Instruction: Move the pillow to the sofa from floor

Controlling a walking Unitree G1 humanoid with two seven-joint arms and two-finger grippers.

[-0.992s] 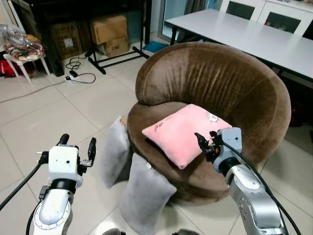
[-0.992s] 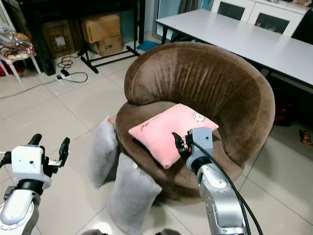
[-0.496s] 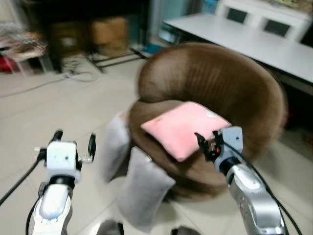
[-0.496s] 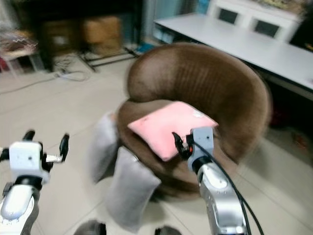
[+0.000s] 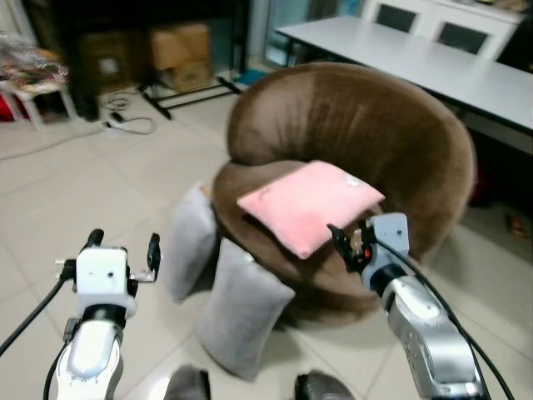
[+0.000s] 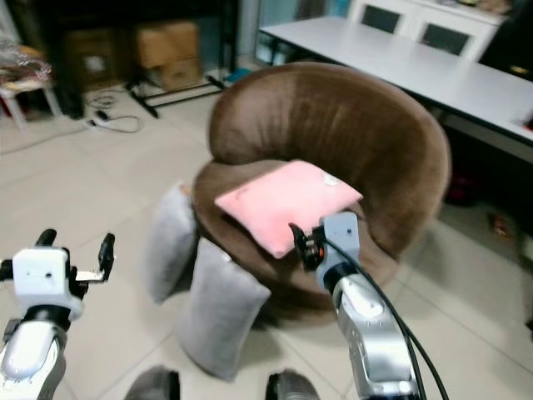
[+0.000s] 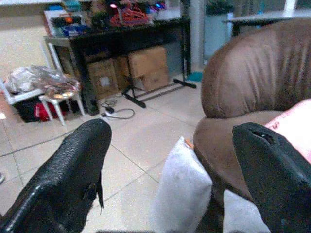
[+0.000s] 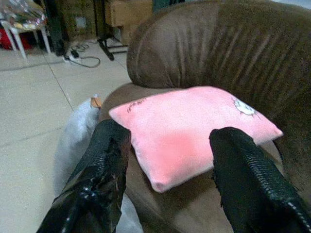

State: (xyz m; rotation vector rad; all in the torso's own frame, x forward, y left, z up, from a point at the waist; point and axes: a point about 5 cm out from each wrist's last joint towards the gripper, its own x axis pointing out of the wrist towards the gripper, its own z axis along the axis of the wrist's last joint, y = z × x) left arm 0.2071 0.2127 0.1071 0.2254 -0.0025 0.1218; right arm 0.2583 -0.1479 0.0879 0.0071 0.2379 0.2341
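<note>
1. Pale floor tiles run all around us, and a round brown sofa stands in front, with a long white worktop behind it at 1 o'clock.
2. We see the pink pillow lying flat on the sofa seat, so that one looks done.
3. Two grey pillows stand on the floor, leaning on the sofa front at 9 o'clock from the pink one. We think they may still need moving.
4. Our right claw is wide open with nothing in it, just beside the near corner of the pink pillow.
5. Our left claw is open too, with nothing in it, over the floor well apart from the sofa.
6. If our right claw bumps or catches that corner, the pink pillow could slide off.
7. If we step forward, our feet could knock the grey pillows flat.
</note>
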